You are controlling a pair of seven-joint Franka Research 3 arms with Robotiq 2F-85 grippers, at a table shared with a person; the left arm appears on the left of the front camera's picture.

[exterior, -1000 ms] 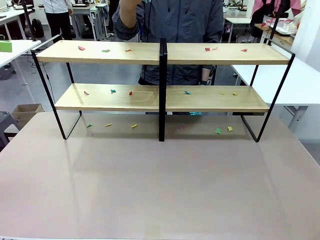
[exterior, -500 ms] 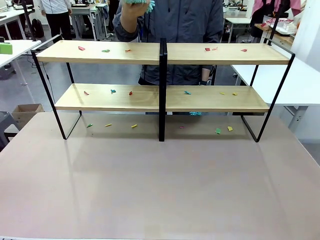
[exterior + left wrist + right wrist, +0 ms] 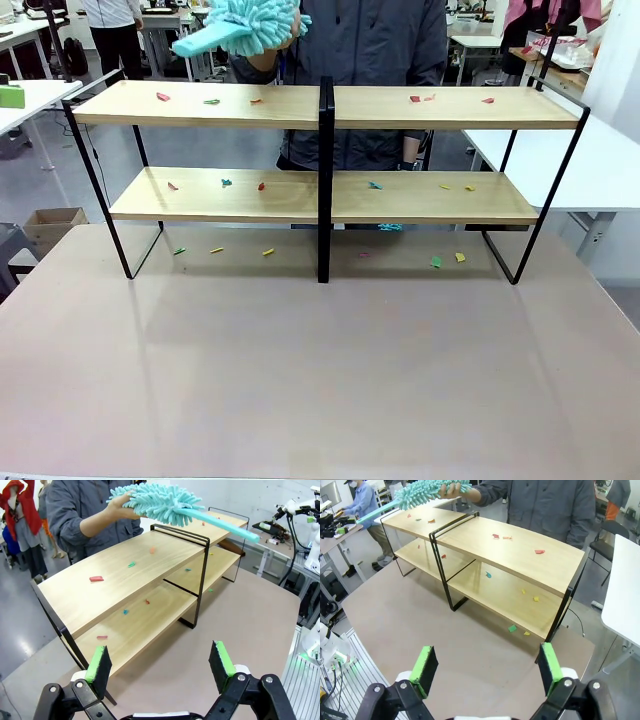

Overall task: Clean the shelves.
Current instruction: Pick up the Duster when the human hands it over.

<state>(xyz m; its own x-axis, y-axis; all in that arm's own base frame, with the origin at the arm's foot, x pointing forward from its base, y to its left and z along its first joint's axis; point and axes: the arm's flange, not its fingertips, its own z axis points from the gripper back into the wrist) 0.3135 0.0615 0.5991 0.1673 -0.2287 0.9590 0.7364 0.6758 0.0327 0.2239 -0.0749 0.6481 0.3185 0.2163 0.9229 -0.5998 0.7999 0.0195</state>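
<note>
Front view: shelves (image 3: 200,105) span 10 to 2 o'clock, stiff, probably heavy, wiped not lifted. Person's hand (image 3: 262,60) at 12 holds a soft, light duster (image 3: 245,25); take its rigid handle (image 3: 195,44). The left gripper (image 3: 159,652) and right gripper (image 3: 486,652) gape empty; scraps (image 3: 163,97) litter the shelves.

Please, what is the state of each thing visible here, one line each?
shelves: upright on the table, both boards littered with coloured scraps
duster: held in the air by the person's hand, clear of the shelves
left claw: open, empty
right claw: open, empty
</note>
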